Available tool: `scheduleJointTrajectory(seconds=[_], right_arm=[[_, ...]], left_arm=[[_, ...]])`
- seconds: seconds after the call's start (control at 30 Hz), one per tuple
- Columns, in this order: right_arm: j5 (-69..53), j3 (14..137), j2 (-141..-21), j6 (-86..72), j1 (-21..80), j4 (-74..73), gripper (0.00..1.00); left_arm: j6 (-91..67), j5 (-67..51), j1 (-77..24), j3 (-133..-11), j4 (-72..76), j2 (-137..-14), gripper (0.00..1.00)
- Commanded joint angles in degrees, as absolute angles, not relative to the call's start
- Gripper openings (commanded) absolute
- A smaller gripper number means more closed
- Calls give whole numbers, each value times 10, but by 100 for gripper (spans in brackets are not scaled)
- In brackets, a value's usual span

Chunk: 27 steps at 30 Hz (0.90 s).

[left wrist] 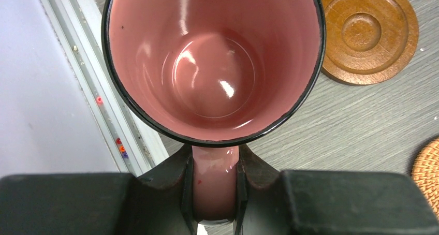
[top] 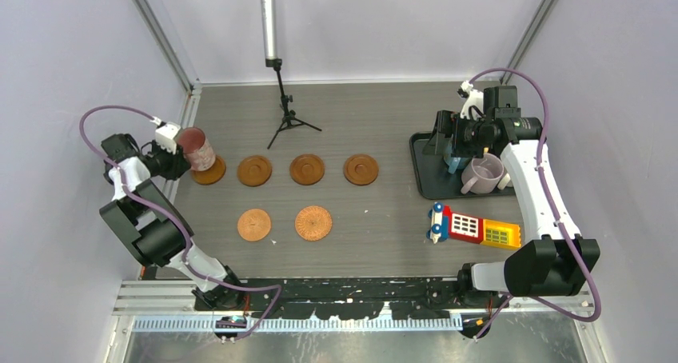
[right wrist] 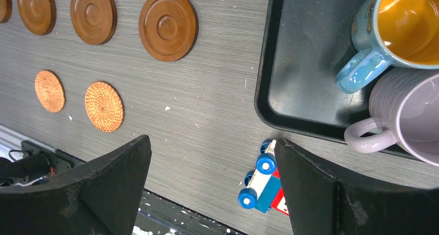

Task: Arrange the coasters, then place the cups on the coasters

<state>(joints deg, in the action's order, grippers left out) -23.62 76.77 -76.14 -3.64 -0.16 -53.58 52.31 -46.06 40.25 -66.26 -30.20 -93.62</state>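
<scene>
On the far left, the left hand (left wrist: 215, 191) is clenched on the smooth handle of the shiny pink round cup (left wrist: 212, 64), which has a thin black rim. The cup is close to the left wall. From above it hides part of the first dark brown wooden coaster (top: 214, 173). I cannot tell if they touch.

Next to that one lie three more dark wooden coasters (top: 254, 170) (top: 307, 169) (top: 360, 169). They sit in a row, flat and round, with rings cut into them. They rest on the grey streaky surface (top: 384, 211). Nearer the arms lie two lighter orange woven coasters (top: 254, 225) (top: 313, 223), side by side and bumpy like a basket. Behind the row stands a thin black tripod (top: 286, 121) holding a grey pole.

Further right is a flat black tray (right wrist: 300, 64) with a raised edge. In it stand a glossy blue cup with orange inside (right wrist: 404, 28) and a pale lilac cup with faint ridges (right wrist: 409, 116), just beside each other. The right hand (right wrist: 212, 147) hangs above the tray's edge with its fingers spread wide, gripping nothing. Just in front of the tray lies a bright plastic toy vehicle with blue wheels (top: 472, 227).
</scene>
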Motion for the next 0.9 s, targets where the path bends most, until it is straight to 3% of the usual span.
scheduleJointTrajectory(seconds=[0.0, 0.87], right_arm=[[-227, 766, -744, -44, 0, -521, 93], [-220, 757, -746, -38, 0, -519, 93]], left_arm=[[552, -501, 405, -666, -249, -936, 0], [586, -501, 402, -657, -282, -956, 0]])
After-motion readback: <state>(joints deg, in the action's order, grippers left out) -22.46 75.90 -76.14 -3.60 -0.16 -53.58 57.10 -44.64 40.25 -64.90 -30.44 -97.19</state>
